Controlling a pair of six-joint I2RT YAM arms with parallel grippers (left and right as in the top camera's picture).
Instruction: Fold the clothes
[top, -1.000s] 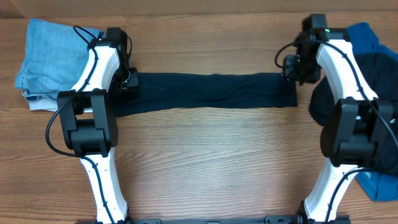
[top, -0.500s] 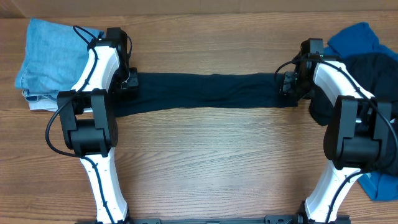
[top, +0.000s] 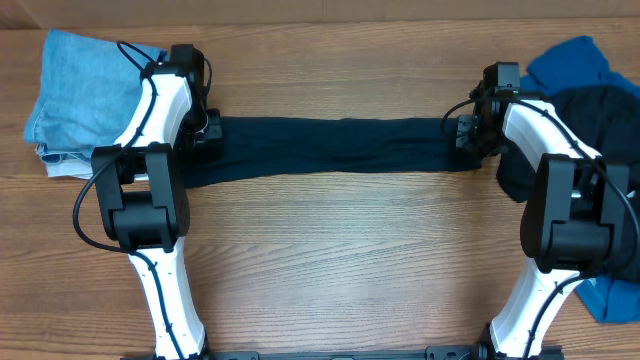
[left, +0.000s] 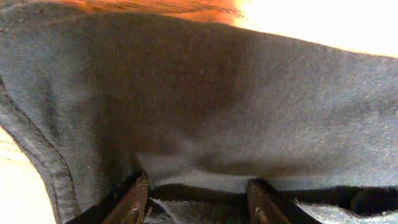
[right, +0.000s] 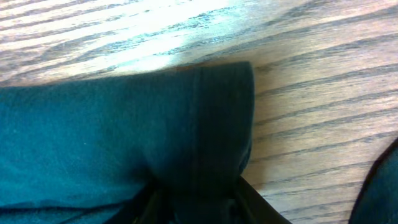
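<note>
The right fingers (right: 256, 202) are closing on the hemmed end of the navy shirt (top: 330, 150), the cloth gathering into them from both sides. The left fingers (left: 135, 200) stand apart with the shirt's other end lying between and over them; whether they clamp it cannot be told.

The shirt lies on the table (top: 330, 260) as a long narrow band toward the far edge, running from one arm to the other. A stack of pale blue garments (top: 75, 100) sits at the far left corner. A pile of dark and bright blue clothes (top: 590, 110) waits along the right edge.

The step in hand looks like a lengthwise fold: the band is laid out and being taken at both ends. Next, one end likely needs lifting and carrying over to meet the other, keeping the hem square and the layers from slipping apart.
</note>
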